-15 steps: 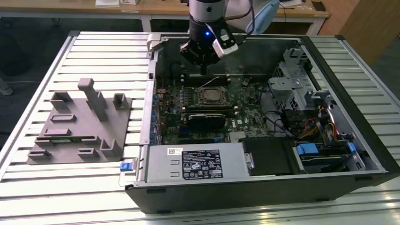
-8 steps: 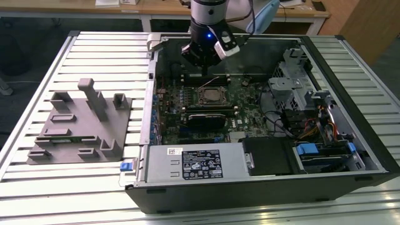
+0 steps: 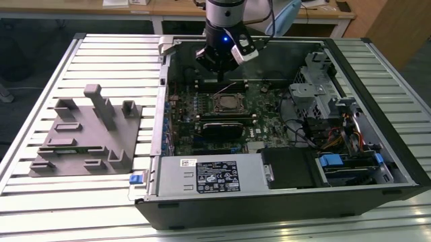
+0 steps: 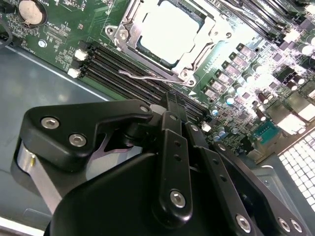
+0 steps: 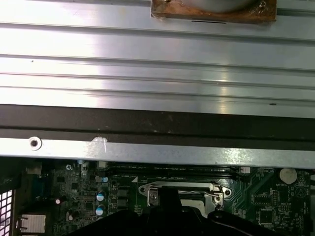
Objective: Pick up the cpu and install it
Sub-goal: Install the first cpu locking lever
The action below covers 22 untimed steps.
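- I see the cpu [image 4: 170,32] seated in the socket frame [image 4: 132,45] on the motherboard [image 3: 232,118], its pale metal top bright in the second wrist view.
- My gripper [image 3: 221,75] hangs above the board, apart from the chip and nearer the case's [image 3: 377,126] far wall.
- Fingers [image 4: 173,110] pressed together, carrying nothing.
- Grey fixture [image 3: 88,136] lies on the slatted table [image 3: 40,101], at the exterior view's left of the case.
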Each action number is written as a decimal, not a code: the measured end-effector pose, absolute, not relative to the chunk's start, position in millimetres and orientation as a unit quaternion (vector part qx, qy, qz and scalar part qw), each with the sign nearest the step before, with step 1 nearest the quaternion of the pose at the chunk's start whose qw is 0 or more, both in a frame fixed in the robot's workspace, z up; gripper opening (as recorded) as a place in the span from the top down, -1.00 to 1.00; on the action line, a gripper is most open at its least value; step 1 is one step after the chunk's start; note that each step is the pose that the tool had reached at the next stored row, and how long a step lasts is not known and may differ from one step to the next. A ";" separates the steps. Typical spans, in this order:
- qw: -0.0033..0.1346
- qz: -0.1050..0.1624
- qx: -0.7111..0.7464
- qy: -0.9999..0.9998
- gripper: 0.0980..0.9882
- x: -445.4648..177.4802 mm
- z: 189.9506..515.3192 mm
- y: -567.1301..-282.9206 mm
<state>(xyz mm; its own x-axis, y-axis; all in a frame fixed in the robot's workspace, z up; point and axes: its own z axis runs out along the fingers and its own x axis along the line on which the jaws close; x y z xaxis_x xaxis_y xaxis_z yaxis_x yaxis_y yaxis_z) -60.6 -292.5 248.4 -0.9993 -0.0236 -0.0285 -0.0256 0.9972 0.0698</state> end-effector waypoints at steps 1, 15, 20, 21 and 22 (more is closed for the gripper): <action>0.014 0.035 -0.012 0.999 0.98 -60.5 248.2 -292.5; 0.014 0.035 -0.012 0.999 0.98 -60.3 245.4 -295.0; 0.014 0.035 -0.012 0.999 0.98 -59.8 244.3 -296.0; 0.014 0.035 -0.012 0.999 0.98 -59.2 243.7 -296.0; 0.014 0.035 -0.012 0.999 0.98 -58.4 243.1 -296.0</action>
